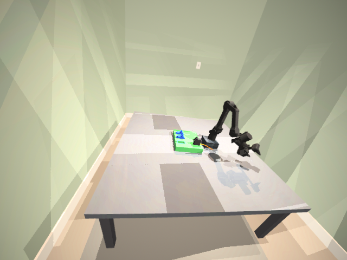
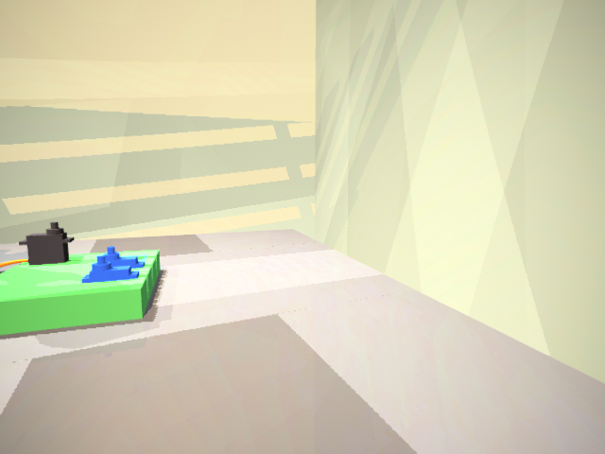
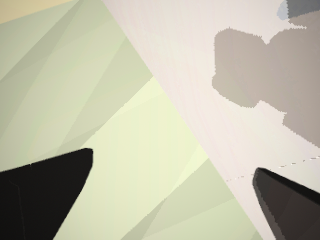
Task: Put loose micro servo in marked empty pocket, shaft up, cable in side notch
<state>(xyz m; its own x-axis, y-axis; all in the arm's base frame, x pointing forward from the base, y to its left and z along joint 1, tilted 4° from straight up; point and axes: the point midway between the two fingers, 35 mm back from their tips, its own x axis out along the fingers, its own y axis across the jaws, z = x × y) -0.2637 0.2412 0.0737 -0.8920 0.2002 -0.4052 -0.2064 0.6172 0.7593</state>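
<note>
The black loose micro servo (image 1: 197, 141) (image 2: 47, 249) stands upright on top of the green deck (image 1: 188, 149) (image 2: 73, 312), shaft up, with its whole body and both ears above the deck surface. Its orange cable (image 1: 207, 146) (image 2: 13, 262) runs off the deck on the side toward the arm's base. The empty pocket (image 1: 181, 142) shows in the top view just in front of the blue servos; its side notch is too small to make out. My gripper (image 1: 253, 154) (image 3: 174, 166) is open and empty, above the table's right side, well away from the servo.
Blue servos (image 1: 179, 135) (image 2: 110, 272) sit in the deck beside the pocket. The arm's base (image 1: 210, 142) stands close to the deck. The table's right edge (image 3: 180, 117) runs below the gripper, with a wall beyond it.
</note>
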